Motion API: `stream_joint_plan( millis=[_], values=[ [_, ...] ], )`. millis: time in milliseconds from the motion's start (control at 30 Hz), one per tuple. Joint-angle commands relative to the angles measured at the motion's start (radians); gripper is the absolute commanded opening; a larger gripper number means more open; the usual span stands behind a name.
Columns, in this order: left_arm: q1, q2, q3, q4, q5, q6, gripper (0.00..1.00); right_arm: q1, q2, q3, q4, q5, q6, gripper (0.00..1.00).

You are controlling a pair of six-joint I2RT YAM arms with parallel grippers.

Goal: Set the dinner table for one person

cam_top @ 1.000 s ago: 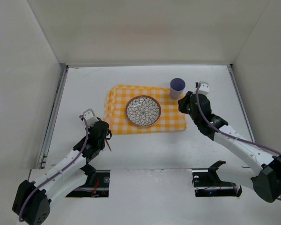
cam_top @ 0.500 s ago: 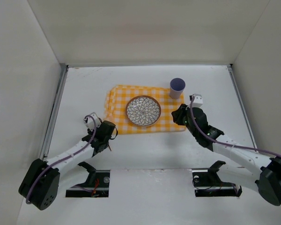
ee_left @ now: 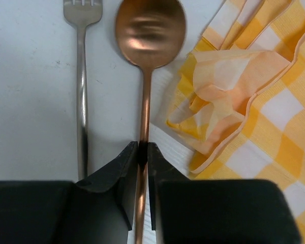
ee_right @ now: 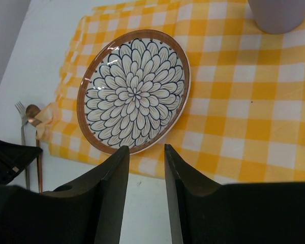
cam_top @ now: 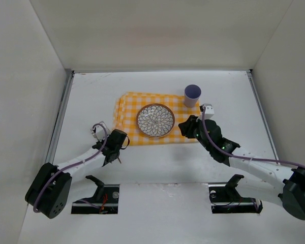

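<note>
the white table (cam_top: 91,91) carries a checked cloth (cam_top: 127,109); on it lies a petal-patterned plate (cam_top: 155,120), its whole face showing, with an upright lilac cup (cam_top: 192,94) at the cloth's far right corner. left fingers (ee_left: 123,165) are clamped on a copper spoon (ee_left: 150,30) beside a fork (ee_left: 81,76); right fingers (ee_right: 112,178) stand apart above the cloth

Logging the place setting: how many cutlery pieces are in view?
2. A fork lies on the table beside the checked cloth; a copper spoon lies between fork and cloth, its handle between the left gripper's fingers. None looks hidden.
</note>
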Motion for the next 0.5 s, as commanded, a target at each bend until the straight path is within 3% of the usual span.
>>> stream_joint_plan(
  millis=[0, 267, 467],
  values=[
    [0.014, -0.015, 0.010, -0.029, 0.055, -0.010, 0.07, 0.006, -0.006, 0.013, 0.070, 0.006, 0.009, 0.40],
    [0.027, -0.146, 0.036, -0.137, 0.028, 0.020, 0.01, -0.048, -0.098, -0.039, 0.075, 0.049, 0.015, 0.47],
    [-0.044, -0.264, 0.166, -0.262, -0.047, 0.098, 0.00, -0.082, -0.113, -0.054, 0.075, 0.052, 0.027, 0.52]
  ],
)
